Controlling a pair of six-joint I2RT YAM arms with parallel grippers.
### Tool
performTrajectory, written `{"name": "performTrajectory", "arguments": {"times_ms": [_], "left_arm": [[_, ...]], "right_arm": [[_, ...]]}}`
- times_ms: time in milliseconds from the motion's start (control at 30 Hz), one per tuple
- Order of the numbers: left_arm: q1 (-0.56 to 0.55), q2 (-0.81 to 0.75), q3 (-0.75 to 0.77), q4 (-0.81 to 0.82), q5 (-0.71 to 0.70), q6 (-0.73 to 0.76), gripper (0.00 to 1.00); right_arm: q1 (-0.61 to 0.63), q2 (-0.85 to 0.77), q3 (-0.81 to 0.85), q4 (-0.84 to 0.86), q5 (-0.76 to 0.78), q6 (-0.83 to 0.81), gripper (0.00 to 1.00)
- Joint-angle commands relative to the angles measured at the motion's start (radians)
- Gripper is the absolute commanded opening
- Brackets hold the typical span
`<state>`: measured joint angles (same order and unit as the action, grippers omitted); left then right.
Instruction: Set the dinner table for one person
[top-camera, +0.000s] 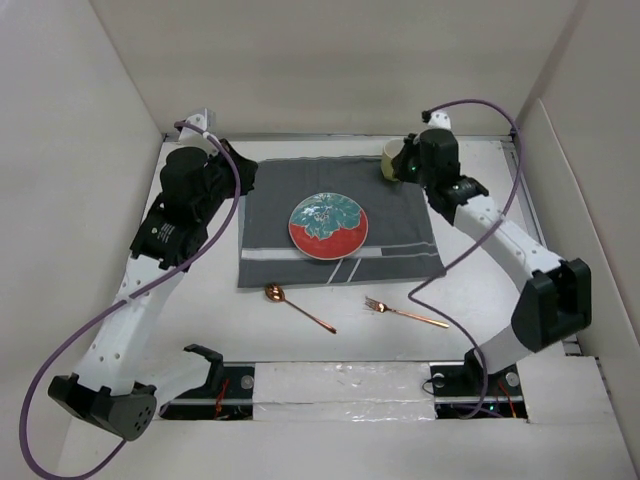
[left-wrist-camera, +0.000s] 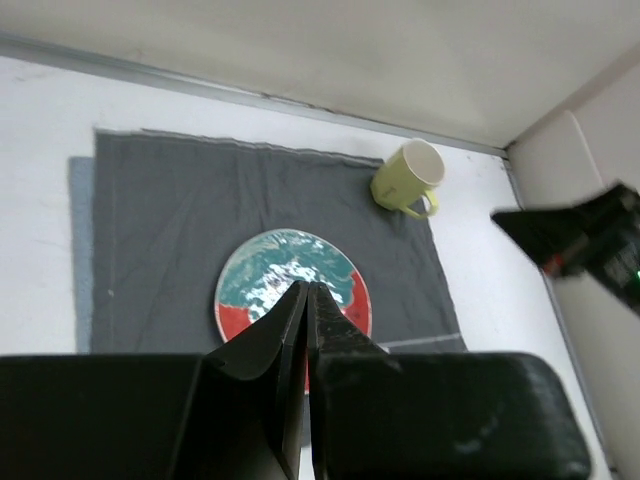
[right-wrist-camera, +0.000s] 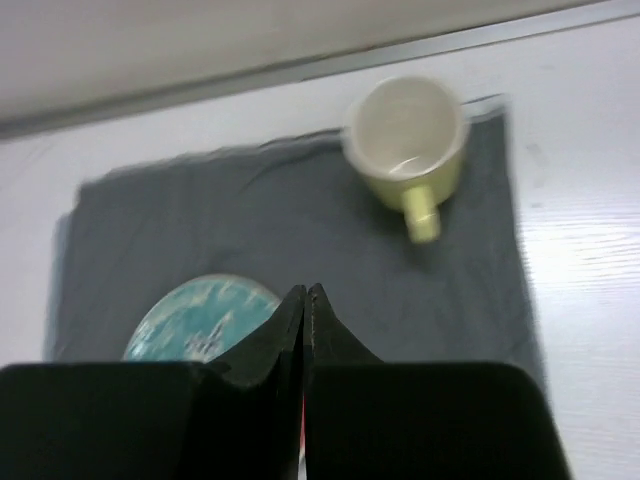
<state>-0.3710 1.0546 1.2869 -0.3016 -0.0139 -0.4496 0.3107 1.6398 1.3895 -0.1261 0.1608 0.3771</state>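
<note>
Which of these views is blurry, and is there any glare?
Right wrist view: blurred throughout, the mug smeared at its edges. Left wrist view: sharper, white glare on the plate. Top external view: evenly lit, soft shadows only.

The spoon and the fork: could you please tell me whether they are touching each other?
Apart. The top external view shows a strip of bare dinner table between the spoon and the fork.

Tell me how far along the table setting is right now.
Done: the placemat lies on the dinner table, the plate sits at its middle and the mug is at its far right corner. In hand: nothing, both pairs of jaws are shut and empty. Left: the spoon and fork lie on bare tabletop nearer than the mat, not beside the plate.
</note>
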Motion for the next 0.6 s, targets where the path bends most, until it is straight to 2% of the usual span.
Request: {"name": "performTrajectory", "arguments": {"times_ms": [0, 67, 133, 167, 200, 267, 300, 400, 500, 567], "left_arm": [[0.001, 0.015, 0.101, -0.025, -0.101, 0.092, 0.0], [0.001, 0.013, 0.117, -0.048, -0.132, 0.118, 0.0], [0.001, 0.01, 0.115, -0.054, -0.155, 0.135, 0.04], [0.001, 0.005, 0.111, -0.057, -0.162, 0.137, 0.09], [0.001, 0.001, 0.097, -0.057, -0.161, 0.132, 0.21], [0.001, -0.004, 0.085, -0.06, -0.15, 0.111, 0.3], [0.001, -0.005, 0.075, -0.06, -0.134, 0.106, 0.35], [0.001, -0.01, 0.072, -0.062, -0.121, 0.094, 0.38], [0.001, -0.019, 0.083, -0.064, -0.132, 0.094, 0.39], [0.001, -0.027, 0.086, -0.065, -0.133, 0.095, 0.39]], "right_arm": [[0.18, -0.148, -0.148, -0.061, -0.122, 0.005, 0.0], [0.308, -0.172, -0.178, -0.125, -0.133, -0.013, 0.0], [0.393, -0.208, -0.243, -0.15, -0.153, -0.027, 0.0], [0.433, -0.218, -0.265, -0.15, -0.182, -0.023, 0.0], [0.509, -0.224, -0.286, -0.147, -0.187, -0.017, 0.0], [0.577, -0.213, -0.32, -0.133, -0.187, -0.017, 0.11], [0.626, -0.204, -0.325, -0.127, -0.184, -0.006, 0.28], [0.691, -0.129, -0.319, -0.101, -0.201, -0.007, 0.5], [0.732, -0.022, -0.284, -0.095, -0.172, -0.026, 0.56], [0.774, 0.026, -0.264, -0.098, -0.135, -0.043, 0.56]]}}
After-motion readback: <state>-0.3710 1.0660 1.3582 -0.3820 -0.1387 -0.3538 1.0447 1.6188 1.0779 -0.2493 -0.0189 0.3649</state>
